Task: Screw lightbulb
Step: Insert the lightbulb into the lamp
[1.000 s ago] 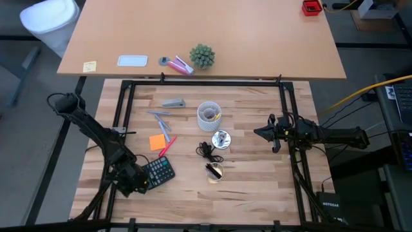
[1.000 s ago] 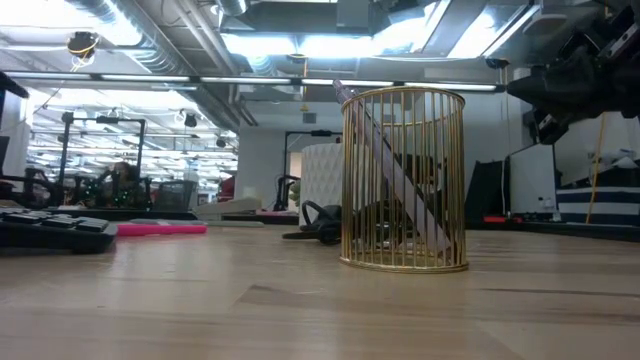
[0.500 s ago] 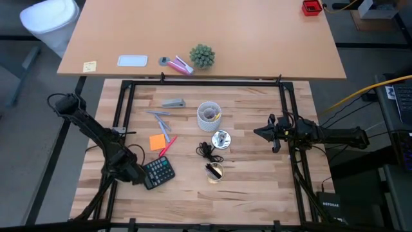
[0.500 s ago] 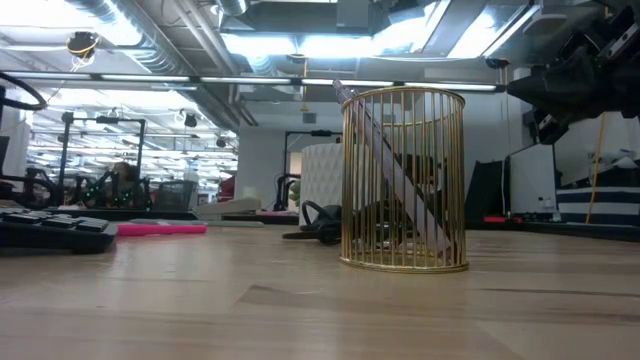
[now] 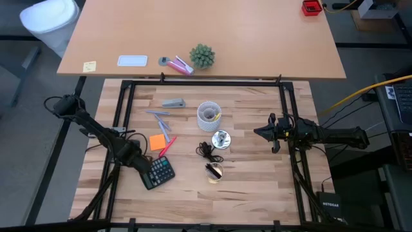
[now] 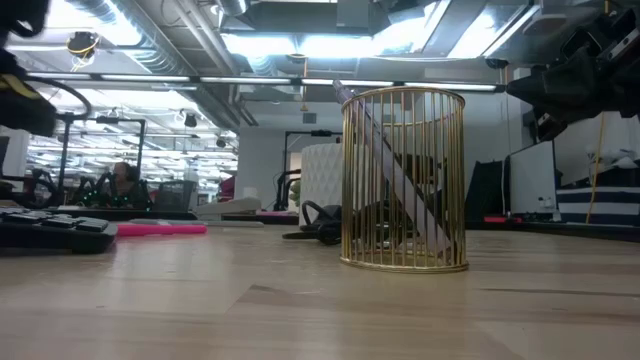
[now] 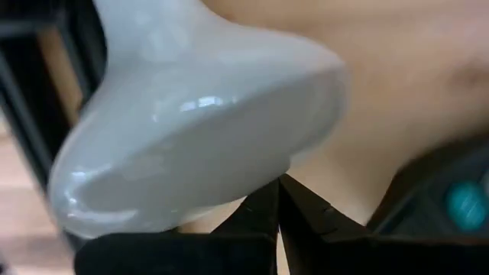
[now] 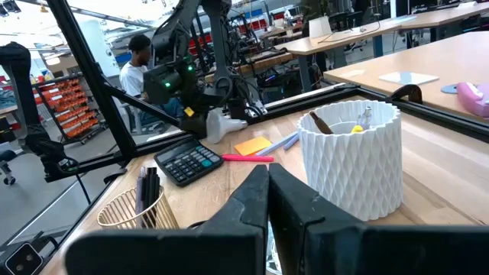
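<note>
Since the earlier frame, our left gripper (image 5: pixel 143 161) had moved sideways and down, jaws clamped on the lightbulb (image 8: pixel 226 124). Right gripper (image 5: pixel 259 133) hovered, jaws closed. Wooden tabletop (image 5: pixel 251 180) cluttered; open workshop behind, person (image 8: pixel 137 65) seated.

Lightbulb (image 7: pixel 191 137), small, glossy white, pear-shaped, clear of the table, lying roughly level, rounded end pointing out over the wood, screw base hidden, seen from across the table as a white bulb (image 8: pixel 221 124) above the calculator's far edge
</note>
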